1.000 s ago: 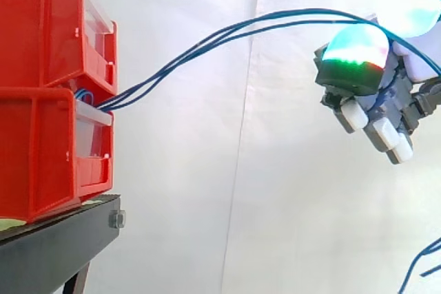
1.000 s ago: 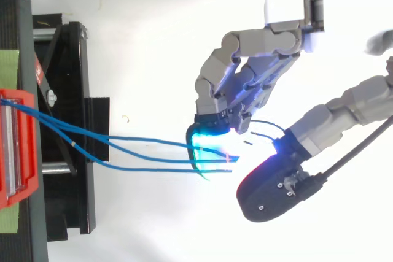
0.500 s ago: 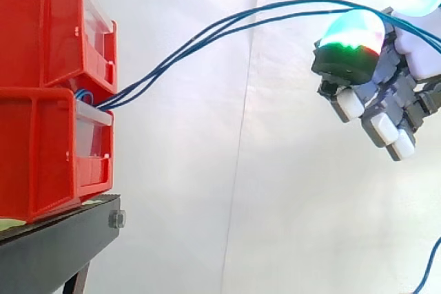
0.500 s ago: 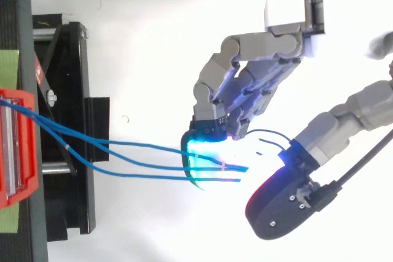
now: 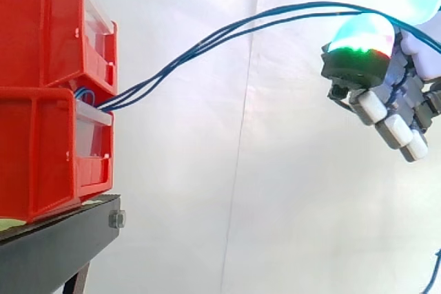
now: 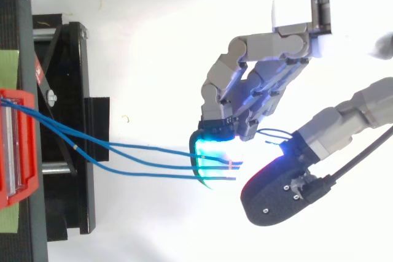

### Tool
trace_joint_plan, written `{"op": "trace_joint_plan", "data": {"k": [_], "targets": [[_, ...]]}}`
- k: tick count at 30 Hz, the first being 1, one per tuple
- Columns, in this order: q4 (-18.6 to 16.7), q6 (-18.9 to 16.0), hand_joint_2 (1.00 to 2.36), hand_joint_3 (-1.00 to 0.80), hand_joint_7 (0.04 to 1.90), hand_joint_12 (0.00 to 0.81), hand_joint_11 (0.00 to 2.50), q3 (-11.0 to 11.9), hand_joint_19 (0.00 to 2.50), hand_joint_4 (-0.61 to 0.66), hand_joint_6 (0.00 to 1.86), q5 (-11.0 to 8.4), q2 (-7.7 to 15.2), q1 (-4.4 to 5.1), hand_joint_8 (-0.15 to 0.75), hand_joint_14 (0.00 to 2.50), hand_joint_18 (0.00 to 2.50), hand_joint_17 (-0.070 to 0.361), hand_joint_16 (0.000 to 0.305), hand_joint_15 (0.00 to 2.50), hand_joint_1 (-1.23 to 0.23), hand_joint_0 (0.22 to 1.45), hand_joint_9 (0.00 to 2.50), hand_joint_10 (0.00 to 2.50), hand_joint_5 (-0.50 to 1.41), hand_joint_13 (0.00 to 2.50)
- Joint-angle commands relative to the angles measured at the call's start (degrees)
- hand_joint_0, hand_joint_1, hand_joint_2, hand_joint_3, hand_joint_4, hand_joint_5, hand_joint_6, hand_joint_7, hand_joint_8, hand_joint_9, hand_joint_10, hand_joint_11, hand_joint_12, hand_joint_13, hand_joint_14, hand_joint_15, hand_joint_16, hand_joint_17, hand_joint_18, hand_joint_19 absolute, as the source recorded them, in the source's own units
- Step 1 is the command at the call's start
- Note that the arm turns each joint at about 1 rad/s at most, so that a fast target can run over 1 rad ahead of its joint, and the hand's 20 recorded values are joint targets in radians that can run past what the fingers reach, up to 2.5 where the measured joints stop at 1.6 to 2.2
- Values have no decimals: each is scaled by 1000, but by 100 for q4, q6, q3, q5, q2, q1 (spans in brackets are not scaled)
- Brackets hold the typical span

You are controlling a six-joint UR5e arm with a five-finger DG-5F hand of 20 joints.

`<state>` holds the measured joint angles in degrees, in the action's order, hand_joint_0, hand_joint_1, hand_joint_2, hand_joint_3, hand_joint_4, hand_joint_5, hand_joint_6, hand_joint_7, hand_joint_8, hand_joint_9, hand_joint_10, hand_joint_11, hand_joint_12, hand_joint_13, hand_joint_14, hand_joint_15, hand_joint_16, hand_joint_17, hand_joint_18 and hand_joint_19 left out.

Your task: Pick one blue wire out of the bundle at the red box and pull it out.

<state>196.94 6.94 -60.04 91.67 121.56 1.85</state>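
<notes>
Two red boxes are stacked at the left, and the edge of one also appears from above. A bundle of three thin blue wires leaves the gap between them and arcs up and right to my hand. From above, the wires run level across the glowing cyan fingertip, and they are lost in the glare just past it. My hand is curled, its thumb close against that fingertip, with the wires passing between the two pads. More than one wire is held.
The red boxes rest on a black stand, whose frame juts toward the hand. A white curtain hangs behind. Open space lies under the wire arc between the boxes and the hand. A loose blue wire end hangs at the lower right.
The hand shifted slightly toward the boxes, then drew back to the right and a little lower. The thumb came closer to the glowing fingertip. The wires stay across that fingertip.
</notes>
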Motion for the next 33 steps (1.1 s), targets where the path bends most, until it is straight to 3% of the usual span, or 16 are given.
{"op": "trace_joint_plan", "data": {"k": [1, 11, 16, 21, 28, 31, 33], "targets": [[2, -9, 1013, -249, 771, 424, 585, 9, 454, 82, 932, 0, 0, 0, 283, 14, 711, 114, 51, 453, -728, 610, 797, 7, -206, 804], [72, -61, 1001, -221, 853, 478, 485, 115, 444, 105, 904, -9, 0, 0, 296, 12, 774, 147, 65, 441, -620, 571, 921, 7, -165, 865], [108, -70, 1015, -231, 871, 420, 580, 185, 472, 100, 910, -9, 0, 0, 286, 14, 698, 115, 51, 461, -737, 602, 864, 9, -183, 808], [257, -61, 1011, -345, 845, 427, 611, 291, 402, 97, 947, -9, 0, -9, 294, 14, 739, 112, 50, 439, -892, 708, 788, 11, -204, 797], [450, -53, 1008, -387, 744, 415, 608, 299, 369, 174, 964, 0, 0, -26, 292, 13, 753, 108, 48, 414, -849, 796, 704, 9, -237, 787], [459, -53, 1003, -449, 720, 415, 616, 299, 359, 188, 959, 0, 0, -9, 287, 15, 764, 108, 48, 409, -861, 794, 686, 10, -239, 786], [459, -53, 1000, -500, 716, 414, 624, 291, 349, 188, 957, 0, 0, -9, 284, 14, 774, 109, 48, 408, -901, 691, 676, 8, -240, 777]]}}
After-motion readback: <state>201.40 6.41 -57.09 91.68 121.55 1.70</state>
